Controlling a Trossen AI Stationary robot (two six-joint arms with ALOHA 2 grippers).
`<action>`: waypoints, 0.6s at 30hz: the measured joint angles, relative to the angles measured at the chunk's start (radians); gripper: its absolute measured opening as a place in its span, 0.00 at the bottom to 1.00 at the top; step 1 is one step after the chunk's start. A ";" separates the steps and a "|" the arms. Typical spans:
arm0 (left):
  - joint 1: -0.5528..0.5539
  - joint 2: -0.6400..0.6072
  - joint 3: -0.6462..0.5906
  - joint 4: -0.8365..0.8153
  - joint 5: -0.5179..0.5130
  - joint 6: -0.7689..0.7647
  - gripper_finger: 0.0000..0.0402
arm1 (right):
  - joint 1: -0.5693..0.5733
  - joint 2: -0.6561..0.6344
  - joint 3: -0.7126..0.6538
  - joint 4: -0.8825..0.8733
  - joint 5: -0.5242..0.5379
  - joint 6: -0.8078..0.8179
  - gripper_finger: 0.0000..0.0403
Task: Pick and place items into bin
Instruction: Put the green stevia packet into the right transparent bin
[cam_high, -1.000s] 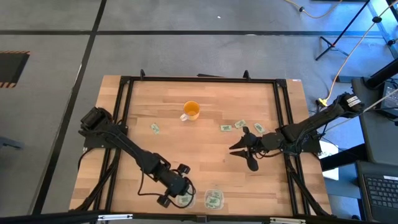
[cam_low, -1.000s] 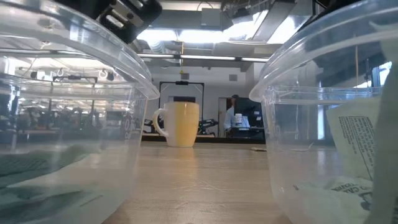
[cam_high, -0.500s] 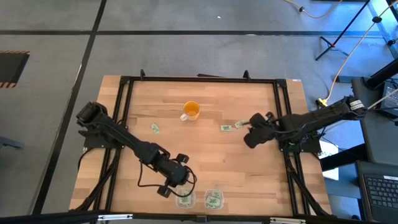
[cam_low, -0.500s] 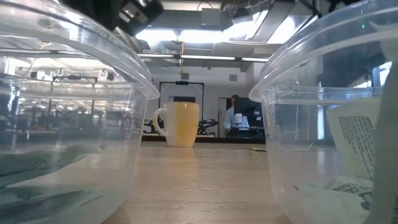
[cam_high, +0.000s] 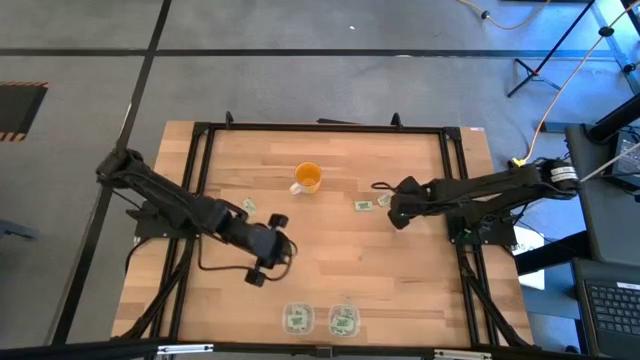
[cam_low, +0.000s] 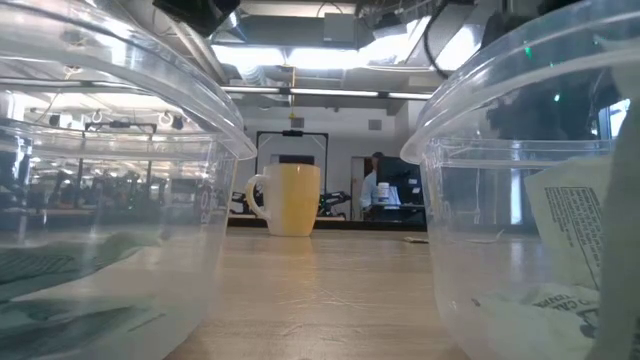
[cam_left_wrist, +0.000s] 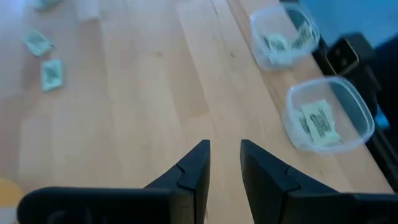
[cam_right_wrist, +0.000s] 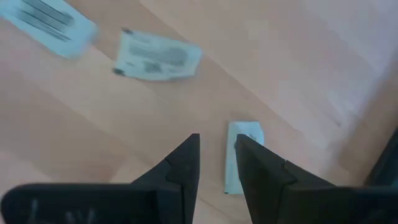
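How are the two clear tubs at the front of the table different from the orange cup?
The two clear tubs are see-through; the orange cup is solid orange. The tubs hold pale green packets; whether the cup holds anything cannot be told. The tubs sit side by side at the table's front edge, the cup alone farther back. The cup has a white handle; the tubs have none. Both stand open-topped on the wooden table.
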 joint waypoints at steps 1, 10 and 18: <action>0.007 -0.029 -0.029 0.025 -0.003 0.000 0.21 | -0.007 0.021 0.000 -0.001 -0.002 -0.001 0.27; 0.090 -0.269 -0.315 0.283 -0.005 0.000 0.21 | -0.017 0.176 -0.001 0.015 -0.011 0.001 0.27; 0.153 -0.452 -0.513 0.444 -0.004 0.000 0.21 | -0.018 0.236 -0.001 0.050 -0.015 0.005 0.27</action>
